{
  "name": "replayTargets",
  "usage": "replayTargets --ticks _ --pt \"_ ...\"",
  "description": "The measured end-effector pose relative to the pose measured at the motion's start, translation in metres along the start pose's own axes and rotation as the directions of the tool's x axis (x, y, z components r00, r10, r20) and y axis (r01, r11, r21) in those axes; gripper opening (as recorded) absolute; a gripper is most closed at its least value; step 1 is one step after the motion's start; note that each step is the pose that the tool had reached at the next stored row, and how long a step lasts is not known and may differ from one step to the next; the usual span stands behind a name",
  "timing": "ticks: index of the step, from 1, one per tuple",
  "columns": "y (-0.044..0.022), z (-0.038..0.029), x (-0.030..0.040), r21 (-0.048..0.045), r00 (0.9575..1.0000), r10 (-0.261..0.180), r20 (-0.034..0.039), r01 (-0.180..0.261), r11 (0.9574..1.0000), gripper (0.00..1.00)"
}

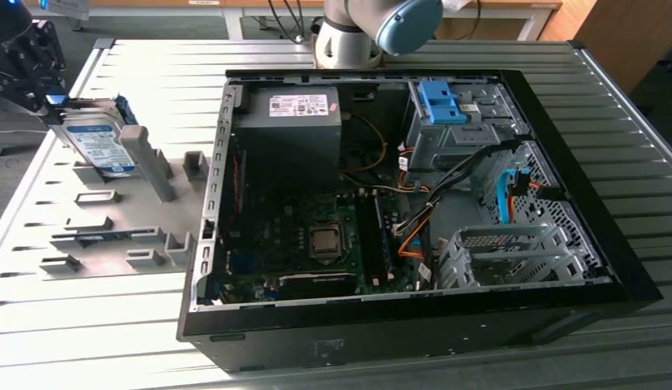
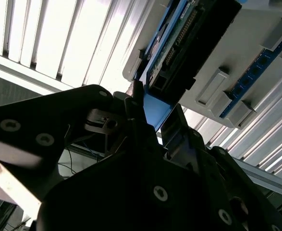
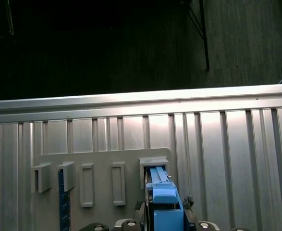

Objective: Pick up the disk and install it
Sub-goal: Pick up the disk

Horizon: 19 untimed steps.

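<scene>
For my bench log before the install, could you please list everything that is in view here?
disk: one, silver-grey with a white-and-blue label and blue rails, standing on edge in the holder tray at the exterior view's left
holder tray: one, grey and slotted, on the table beside the case
computer case: one, black, open, lying on the table
power supply: one, grey with a white sticker, inside the case
bracket: one, blue, atop the grey cage in the case
motherboard: one, dark, on the case floor
cables: several, orange and blue, inside the case
table: one, ribbed silver metal
arm: one, grey with a pale blue cap, behind the case
hand: one, black, closed on the disk's blue rail
</scene>
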<state>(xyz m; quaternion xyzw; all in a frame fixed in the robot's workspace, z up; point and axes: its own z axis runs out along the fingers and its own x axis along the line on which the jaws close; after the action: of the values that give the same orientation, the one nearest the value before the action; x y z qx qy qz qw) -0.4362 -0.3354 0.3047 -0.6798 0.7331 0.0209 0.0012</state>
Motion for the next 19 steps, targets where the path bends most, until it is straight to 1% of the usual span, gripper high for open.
replayTargets --ticks 10,11,19 --pt "0.0 0.0003 -0.0001 -0.0002 1.0 0.0 -0.0001 0.0 1.0 0.41" --pt "0.0 0.0004 -0.0001 -0.0001 1.0 0.0 0.0 0.0 1.0 0.48" --pt "0.0001 0.0038 -0.0023 0.0 1.0 0.0 0.0 0.0 1.0 0.48"
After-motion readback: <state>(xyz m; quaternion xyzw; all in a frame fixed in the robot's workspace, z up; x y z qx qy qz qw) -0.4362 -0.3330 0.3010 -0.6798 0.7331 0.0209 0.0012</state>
